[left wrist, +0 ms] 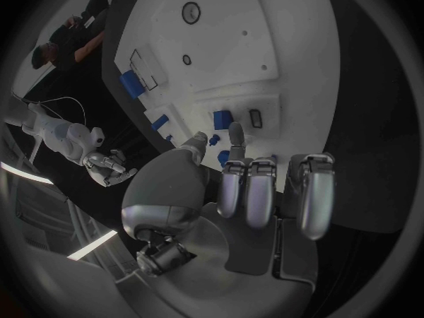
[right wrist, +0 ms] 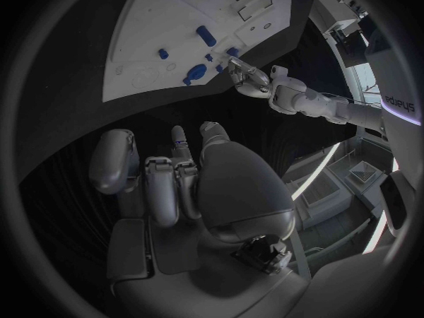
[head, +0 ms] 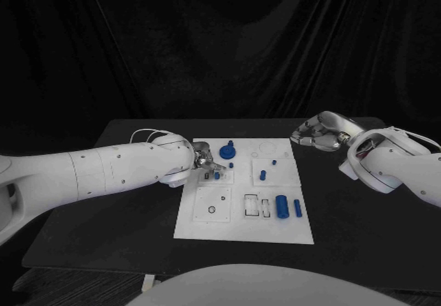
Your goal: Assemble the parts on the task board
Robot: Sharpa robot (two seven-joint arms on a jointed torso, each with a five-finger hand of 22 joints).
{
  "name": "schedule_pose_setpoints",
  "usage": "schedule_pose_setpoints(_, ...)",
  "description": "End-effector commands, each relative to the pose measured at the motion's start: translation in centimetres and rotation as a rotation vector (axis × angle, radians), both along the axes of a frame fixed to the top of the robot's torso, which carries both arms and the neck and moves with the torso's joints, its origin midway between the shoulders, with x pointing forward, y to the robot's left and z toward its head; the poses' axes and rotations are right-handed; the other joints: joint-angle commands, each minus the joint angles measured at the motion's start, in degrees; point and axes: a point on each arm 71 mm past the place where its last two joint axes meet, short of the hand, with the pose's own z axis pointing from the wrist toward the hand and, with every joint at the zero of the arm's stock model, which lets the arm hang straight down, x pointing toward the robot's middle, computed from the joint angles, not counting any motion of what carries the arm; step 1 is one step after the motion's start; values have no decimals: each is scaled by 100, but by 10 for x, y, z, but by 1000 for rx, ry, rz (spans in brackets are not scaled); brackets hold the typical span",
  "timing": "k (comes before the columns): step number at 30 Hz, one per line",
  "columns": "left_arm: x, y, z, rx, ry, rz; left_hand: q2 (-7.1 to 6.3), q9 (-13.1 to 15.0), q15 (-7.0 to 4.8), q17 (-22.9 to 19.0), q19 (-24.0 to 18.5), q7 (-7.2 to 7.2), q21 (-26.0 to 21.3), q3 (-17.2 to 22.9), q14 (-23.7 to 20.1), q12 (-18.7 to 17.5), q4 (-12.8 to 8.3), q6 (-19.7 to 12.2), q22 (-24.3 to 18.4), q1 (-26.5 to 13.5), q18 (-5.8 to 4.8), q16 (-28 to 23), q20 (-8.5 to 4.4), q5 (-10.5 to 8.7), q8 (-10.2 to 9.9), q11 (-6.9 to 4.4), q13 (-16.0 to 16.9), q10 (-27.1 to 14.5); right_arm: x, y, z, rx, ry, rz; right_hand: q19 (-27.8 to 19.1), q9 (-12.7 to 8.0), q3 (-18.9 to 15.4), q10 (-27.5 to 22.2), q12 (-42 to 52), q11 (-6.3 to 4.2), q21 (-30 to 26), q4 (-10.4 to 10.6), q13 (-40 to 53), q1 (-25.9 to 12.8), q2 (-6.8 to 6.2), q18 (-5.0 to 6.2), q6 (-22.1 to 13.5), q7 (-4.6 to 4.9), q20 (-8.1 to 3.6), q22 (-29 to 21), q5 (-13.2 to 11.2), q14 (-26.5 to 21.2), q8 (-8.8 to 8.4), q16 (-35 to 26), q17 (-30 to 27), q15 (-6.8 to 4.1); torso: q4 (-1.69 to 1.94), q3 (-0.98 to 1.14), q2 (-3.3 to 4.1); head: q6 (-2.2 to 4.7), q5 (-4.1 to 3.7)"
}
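Nearest you on the flat white board [head: 243, 226], a fat blue cylinder [head: 282, 206] and a thinner blue peg [head: 297, 207] lie beside rectangular cut-outs. Farther back sit a round blue disc [head: 227, 152] and short blue pegs [head: 263, 174]. Your left hand [head: 208, 162] hovers over the board's left edge, silver fingers [left wrist: 256, 191] curled, holding nothing you can see. Your right hand [head: 317, 132] hangs over the black surface [head: 368, 217] with its fingers curled in on nothing.

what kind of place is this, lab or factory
Probably a robotics lab test cell: a black table against dark curtains, a white task board with small blue parts, and the left hand working there.
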Motion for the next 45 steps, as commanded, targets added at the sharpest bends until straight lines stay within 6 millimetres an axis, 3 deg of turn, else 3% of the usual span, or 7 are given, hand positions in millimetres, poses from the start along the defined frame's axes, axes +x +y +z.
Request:
schedule_pose_setpoints(1, -1, -3, 0, -2, -13, -22, 11, -9, 7, 1505, 331, -5, -32, -39, 606, -3, 7, -30, 1372, 68, 66, 15, 24, 30, -28, 25, 1509, 588, 0, -1, -2, -10, 12, -8, -54, -7, 39, 601, -20, 56, -29, 9, 1490, 39, 4, 28, -19, 37, -6, 805, 17, 546, -28, -32, 1247, 21, 2, 1, -1, 1, 0)
schedule_pose_setpoints(22, -7, -6, -11, 6, 22, -35, 44, -47, 11, 1505, 319, -9, -53, -32, 606, -3, -33, 2, 1366, 172, 71, 15, 32, 149, -46, 27, 1509, 588, 0, -1, -4, -11, 15, -9, -55, -8, 44, 601, -20, 58, -34, 11, 1490, 41, 2, 29, -17, 38, -4, 804, 17, 545, -29, -34, 1244, 23, -6, -1, 3, 1, -21)
schedule_pose_setpoints(29, -6, -7, -13, -2, 15, -36, 76, -143, 20, 1505, 300, 4, -85, -8, 606, -3, -129, -24, 1356, 352, 79, 15, 40, 517, -134, 39, 1509, 588, -1, -1, -4, -12, 18, -10, -58, -9, 47, 601, -20, 58, -43, 12, 1490, 44, 2, 30, -17, 38, -4, 801, 18, 544, -30, -37, 1241, 24, -1, -1, 7, 1, -21)
schedule_pose_setpoints(33, -6, -8, -13, -9, 9, -37, 111, -201, 19, 1505, 293, -3, -99, 66, 606, -3, -227, -10, 1352, 510, 82, 15, 42, 864, -172, 34, 1509, 588, -1, -2, -5, -13, 19, -11, -61, -10, 50, 601, -20, 59, -51, 11, 1490, 46, 2, 32, -18, 39, -3, 799, 19, 543, -31, -41, 1236, 24, -2, 0, 9, 1, -22)
schedule_pose_setpoints(45, -7, -7, -14, -9, 15, -42, 110, -297, -7, 1505, 289, -40, -111, 383, 606, -3, -525, 3, 1350, 882, 84, 15, 19, 1601, -232, 1, 1509, 588, -1, -2, -6, -14, 23, -12, -68, -10, 56, 601, -20, 59, -72, 9, 1490, 53, 2, 36, -18, 39, -2, 794, 23, 540, -32, -49, 1227, 25, -2, 0, 10, 1, -30)
